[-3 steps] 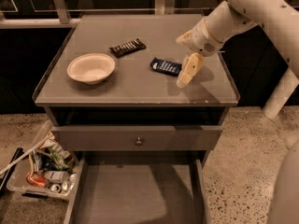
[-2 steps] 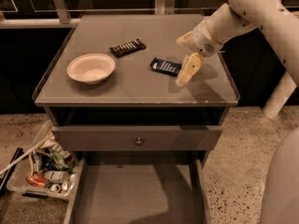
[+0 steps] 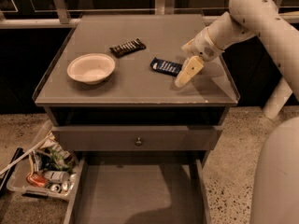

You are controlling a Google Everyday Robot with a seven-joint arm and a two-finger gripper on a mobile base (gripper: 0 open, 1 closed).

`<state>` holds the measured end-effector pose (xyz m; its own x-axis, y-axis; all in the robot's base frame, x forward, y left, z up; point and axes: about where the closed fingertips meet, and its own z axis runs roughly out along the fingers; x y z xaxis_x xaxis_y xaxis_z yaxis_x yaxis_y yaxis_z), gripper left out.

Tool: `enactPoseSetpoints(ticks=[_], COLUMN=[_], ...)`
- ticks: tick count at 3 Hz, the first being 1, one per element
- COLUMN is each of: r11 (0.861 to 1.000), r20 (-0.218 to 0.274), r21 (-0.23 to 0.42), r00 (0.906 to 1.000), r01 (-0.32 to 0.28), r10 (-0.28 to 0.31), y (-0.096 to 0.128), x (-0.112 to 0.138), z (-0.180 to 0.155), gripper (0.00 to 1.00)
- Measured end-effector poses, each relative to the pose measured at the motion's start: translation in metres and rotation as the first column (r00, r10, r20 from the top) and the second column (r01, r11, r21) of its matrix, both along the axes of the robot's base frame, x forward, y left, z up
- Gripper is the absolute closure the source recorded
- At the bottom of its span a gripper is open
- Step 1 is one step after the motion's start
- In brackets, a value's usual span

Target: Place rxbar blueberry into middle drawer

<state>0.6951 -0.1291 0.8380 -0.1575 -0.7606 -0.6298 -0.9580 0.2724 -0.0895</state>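
The cream-coloured hand [image 3: 185,77] sits low over the right part of the flat grey desk [image 3: 140,85], angled down and to the left. The hand is open. The rxbar blueberry [image 3: 166,66], a small flat bar in a dark blue wrapper with white lettering, lies on the desk just beside the hand. The middle drawer [image 3: 135,197], a wide grey tray, stands pulled out below a grey drawer front [image 3: 138,141] with a round knob. A round cream bowl [image 3: 91,68] and a black-wrapped bar [image 3: 127,47] lie further left.
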Motion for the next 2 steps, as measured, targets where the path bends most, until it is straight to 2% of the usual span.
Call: enactPoseSetpoints(ticks=[1,2], r11=[0.999,0.999], r20=[-0.035,-0.037], r21=[0.020,0.020], r00=[0.9985,0.9984], r01=[0.043,0.044], r10=[-0.042,-0.043], y=[0.0002,0.0005], x=[0.0066,0.0067], z=[-0.0080,-0.0084], gripper=[0.00,0.00])
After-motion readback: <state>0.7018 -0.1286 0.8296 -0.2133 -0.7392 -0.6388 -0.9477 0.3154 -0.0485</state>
